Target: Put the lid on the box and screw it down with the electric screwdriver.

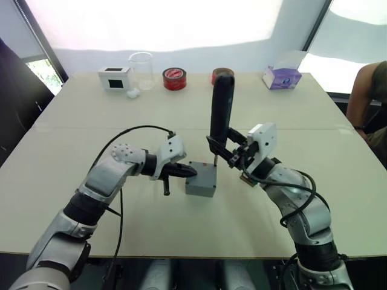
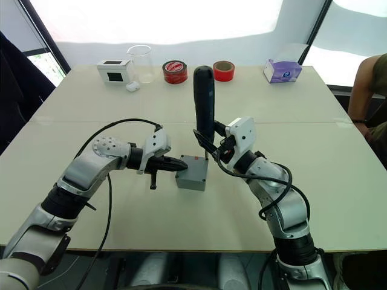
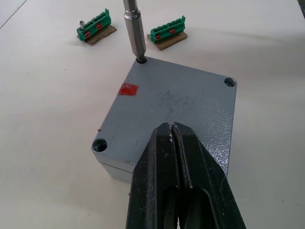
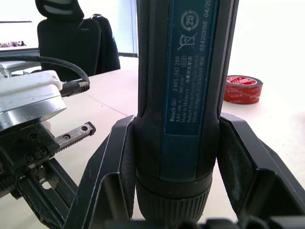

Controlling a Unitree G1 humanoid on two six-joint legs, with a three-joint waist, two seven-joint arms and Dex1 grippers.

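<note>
**Screwdriver clamped upright in the right pincer**

Close view of the black electric screwdriver point(image 4: 183, 95), standing upright, with a blue label of small white print down its barrel. Gripped low on the barrel by the right pincer point(image 4: 176, 167), one black finger point(image 4: 112, 164) pressed against each side. Beside it, the left arm's white and metal wrist housing point(image 4: 31, 98) with a black cable point(image 4: 47, 62) plugged in. Behind, on the pale surface point(image 4: 107, 90), a red roll of tape point(image 4: 244, 88). Farther back, a black office chair point(image 4: 66, 36).
</note>
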